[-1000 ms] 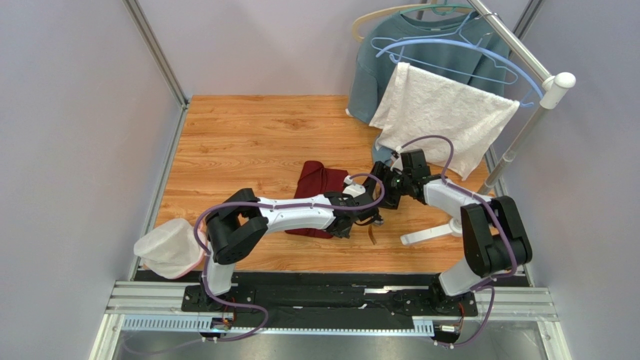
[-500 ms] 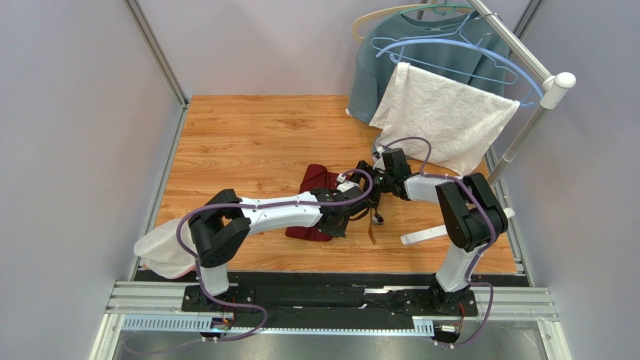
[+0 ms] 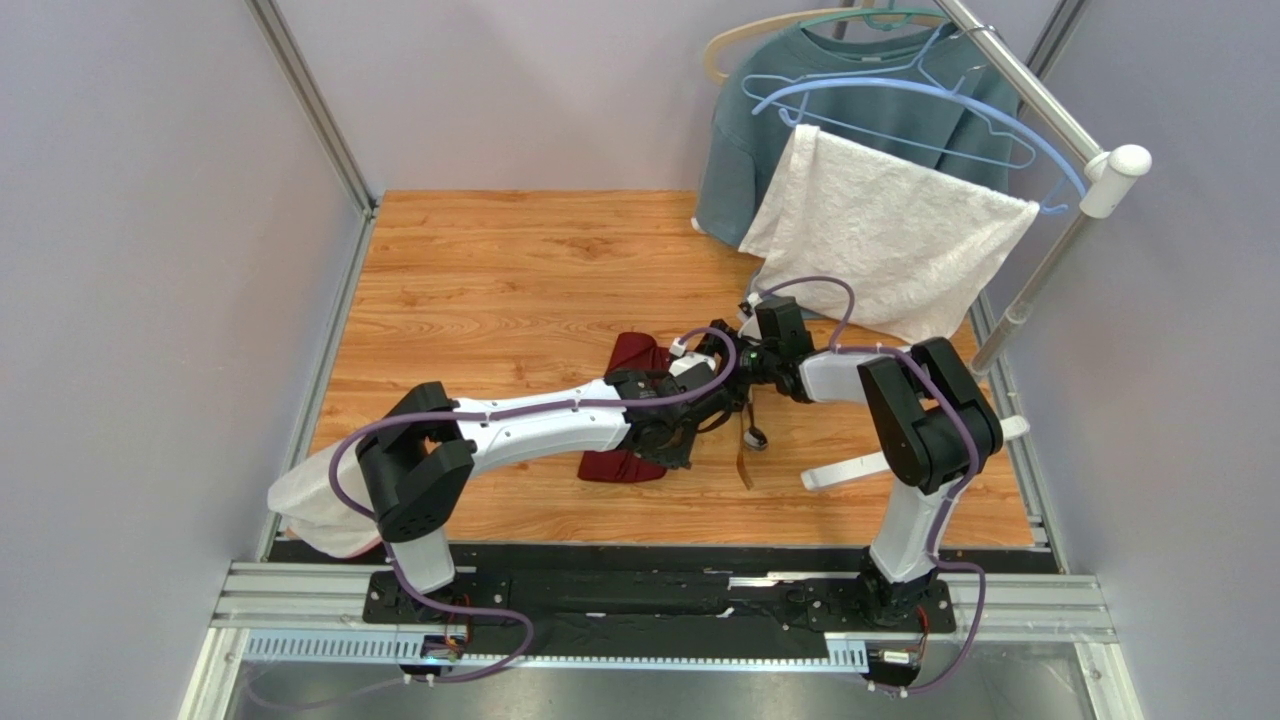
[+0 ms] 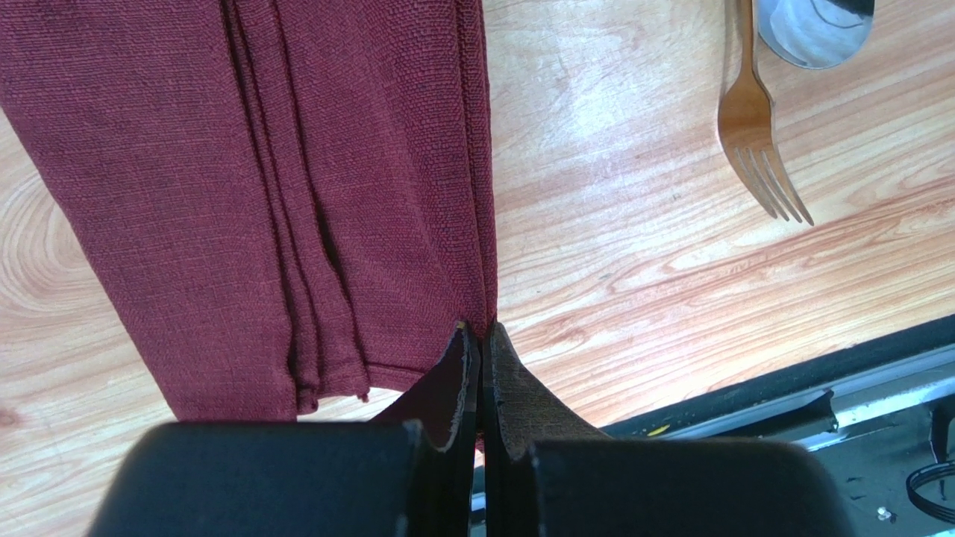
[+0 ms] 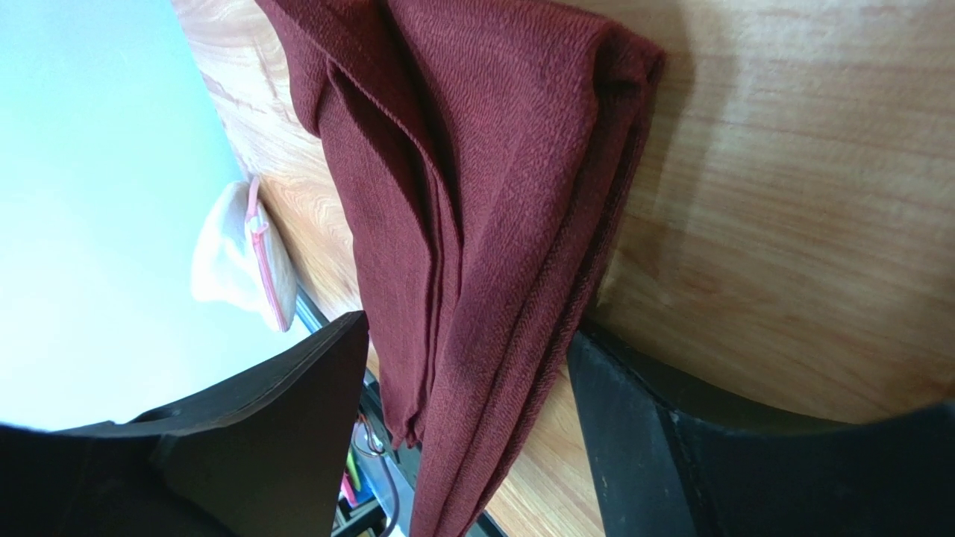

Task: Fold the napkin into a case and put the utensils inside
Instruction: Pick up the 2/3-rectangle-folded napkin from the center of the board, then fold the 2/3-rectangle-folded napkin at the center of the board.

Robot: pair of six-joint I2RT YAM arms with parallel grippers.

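Pinching the napkin [image 4: 280, 190] at its near edge: left pincer [image 4: 480, 347] closed tight on it. Right pincer [image 5: 471, 380] wide apart, straddling the far end, not clamped. Cloth lies folded narrow on the tabletop [image 4: 628, 246], fork [image 4: 753, 123] and spoon [image 4: 813, 25] beside it. Soft, limp, light; layers slide, so grab all layers at corners. No readable writing.

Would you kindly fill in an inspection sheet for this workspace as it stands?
Surface: wooden table, no spills seen.
Job's things: folded maroon napkin; gold fork and silver spoon lie beside it, outside.
Clutter: white pouch at the left edge; white towel and grey-blue sweatshirt on a rack.
Grippers: left pincer shut on the napkin's edge; right pincer open, straddling the napkin.
Cables: purple cables loop along both arms.
Surroundings: grey walls.
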